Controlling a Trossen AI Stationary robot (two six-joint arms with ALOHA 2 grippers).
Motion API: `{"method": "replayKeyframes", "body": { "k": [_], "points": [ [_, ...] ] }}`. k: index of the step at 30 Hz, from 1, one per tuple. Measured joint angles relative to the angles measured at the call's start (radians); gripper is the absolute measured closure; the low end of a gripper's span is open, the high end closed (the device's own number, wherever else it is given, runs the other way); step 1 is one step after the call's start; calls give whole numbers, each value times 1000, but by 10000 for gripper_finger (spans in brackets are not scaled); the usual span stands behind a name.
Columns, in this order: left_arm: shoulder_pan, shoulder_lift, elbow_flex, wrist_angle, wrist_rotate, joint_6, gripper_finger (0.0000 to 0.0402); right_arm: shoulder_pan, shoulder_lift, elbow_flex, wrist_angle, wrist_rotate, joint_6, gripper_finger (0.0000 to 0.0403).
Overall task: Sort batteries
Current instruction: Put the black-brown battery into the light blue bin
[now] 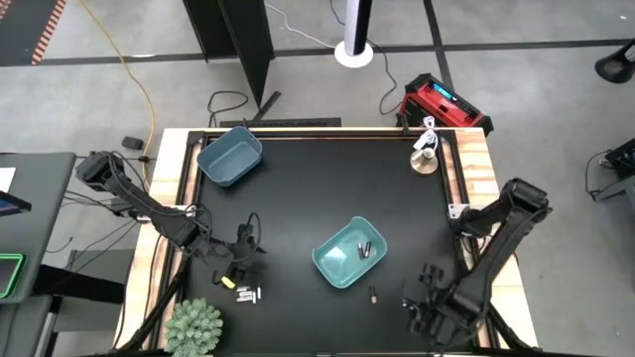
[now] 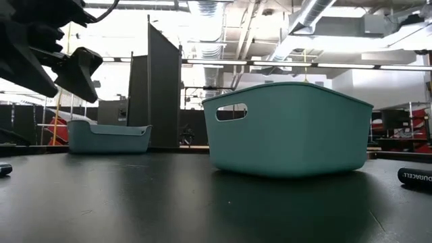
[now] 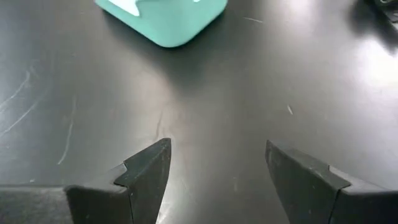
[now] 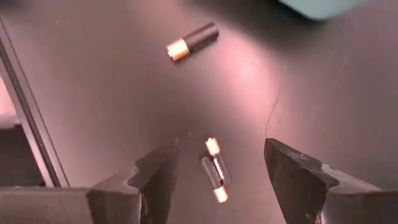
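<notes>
Several white batteries (image 1: 248, 295) lie on the black table near its near-left edge. My left gripper (image 1: 243, 253) hovers open just beyond them, over bare table (image 3: 214, 155). Two dark batteries lie inside the near teal bin (image 1: 349, 253). A dark battery (image 1: 373, 294) lies on the table in front of that bin. My right gripper (image 1: 422, 307) is open and low at the near-right. In the right wrist view two dark, gold-ended batteries lie flat between its fingers, untouched, and another (image 4: 193, 41) lies farther off.
A second blue bin (image 1: 229, 156) sits at the far-left corner. A round metal object (image 1: 425, 159) stands at the far-right corner and a green plant (image 1: 194, 325) at the near-left. The near bin (image 2: 287, 128) fills the low view, with a battery (image 2: 415, 177) at its right.
</notes>
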Motion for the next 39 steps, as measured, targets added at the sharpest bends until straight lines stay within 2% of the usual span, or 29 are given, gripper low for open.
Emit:
{"method": "replayKeyframes", "body": {
  "k": [3, 8, 13, 20, 24, 27, 39],
  "points": [
    [0, 0, 0, 0, -24, -7, 143, 51, 0, -38, 40, 1, 54, 150],
    [1, 0, 0, 0, -35, -10, 143, 83, 0, -79, 69, 1, 52, 158],
    [1, 0, 0, 9, -58, -10, 143, -12, 0, -101, 130, 6, 41, 177],
    [1, 0, 0, 22, -70, -18, 143, -175, 8, -112, 329, 1, 14, 175],
    [1, 0, 0, 23, -135, -34, 143, -234, 60, -110, 360, -39, 35, 173],
    [7, 0, 0, 24, -163, -26, 143, -256, 120, -106, 381, -95, 34, 173],
    [8, 0, 0, 18, -164, 0, 143, -284, 299, 9, 357, -130, 42, 179]
  ]
}}
